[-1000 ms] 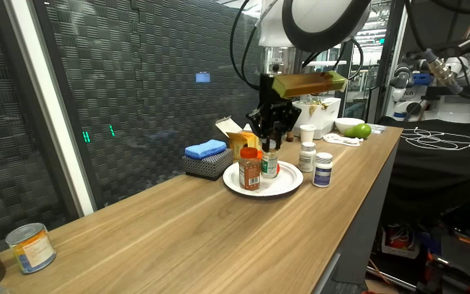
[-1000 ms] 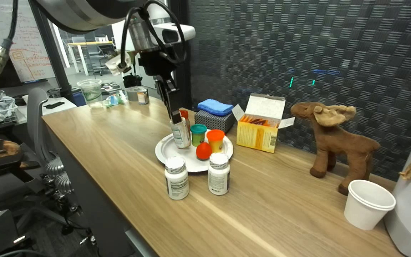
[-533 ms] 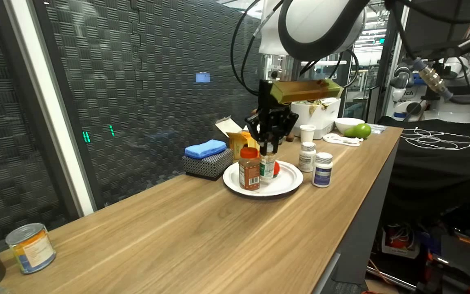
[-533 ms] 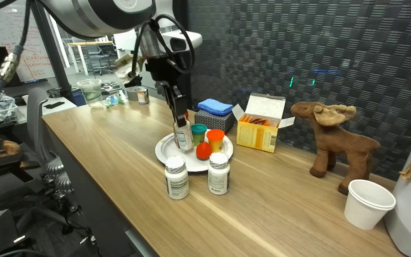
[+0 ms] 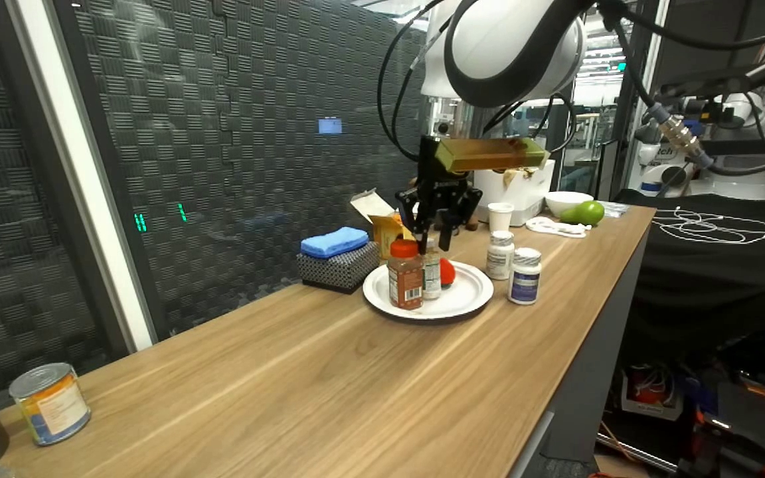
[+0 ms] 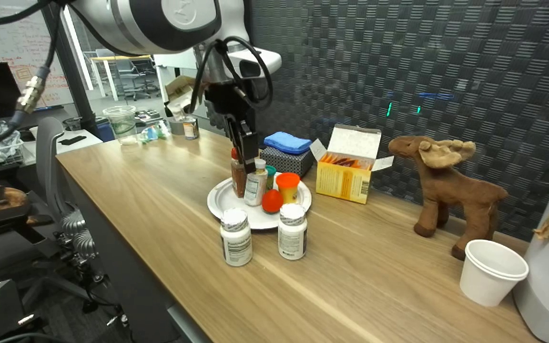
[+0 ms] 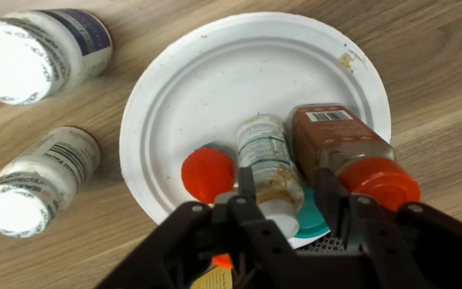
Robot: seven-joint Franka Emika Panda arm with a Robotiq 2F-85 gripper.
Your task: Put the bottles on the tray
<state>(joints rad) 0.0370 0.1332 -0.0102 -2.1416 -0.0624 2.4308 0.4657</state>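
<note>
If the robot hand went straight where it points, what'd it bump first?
Probably the green-striped bottle: the open hand is around its top. Depth's unclear; the red-capped spice bottle is close.

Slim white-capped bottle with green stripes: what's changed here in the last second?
In an exterior view, the slim white-capped bottle has moved down and right. The black hand went with it, then opened, apparently letting go. Unmoved: the round white plate, the purple-labelled white bottle and the white-labelled white bottle.

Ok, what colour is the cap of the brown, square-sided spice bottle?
Orange-red; the round cap shows best in the wrist view.
</note>
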